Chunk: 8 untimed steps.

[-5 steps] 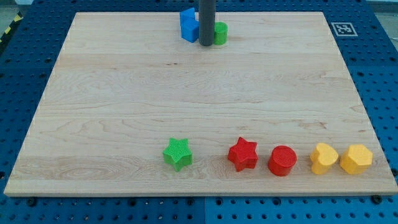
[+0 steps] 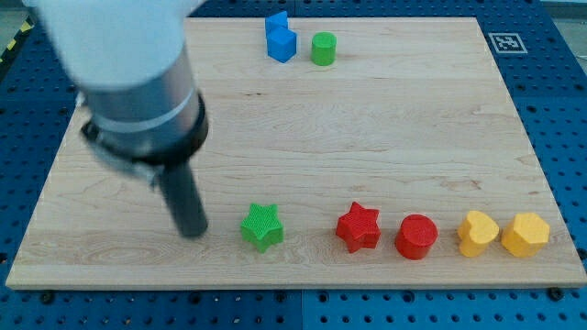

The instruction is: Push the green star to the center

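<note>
The green star (image 2: 262,226) sat near the board's (image 2: 385,137) bottom edge, well short of centre, the push not begun. My tip (image 2: 193,233) was moving just to its left, apart, grasping nothing. A red star (image 2: 358,227) stood further right. The whole trip upward remained.

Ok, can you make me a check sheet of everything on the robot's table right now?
Surface: pale wooden board on a blue perforated bench.
Job's things: green star block near the view's bottom edge, not at the centre.
Clutter: red star block, red cylinder block, two yellow blocks in a row to the star's right; two blue blocks and green cylinder block at the view's top.
Grippers: none; my tip is just left of the green star, apart from it.
Cables: nothing seen.
Surroundings: black-and-white marker tag at the board's top right corner.
</note>
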Each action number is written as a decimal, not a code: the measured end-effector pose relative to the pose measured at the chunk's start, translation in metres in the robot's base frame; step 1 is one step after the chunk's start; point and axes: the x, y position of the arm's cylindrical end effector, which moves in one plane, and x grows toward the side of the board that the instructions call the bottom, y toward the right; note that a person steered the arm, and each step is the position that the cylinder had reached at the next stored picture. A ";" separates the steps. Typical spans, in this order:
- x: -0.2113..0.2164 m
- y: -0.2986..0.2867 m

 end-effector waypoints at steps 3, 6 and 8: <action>0.016 0.061; -0.017 0.075; -0.022 0.063</action>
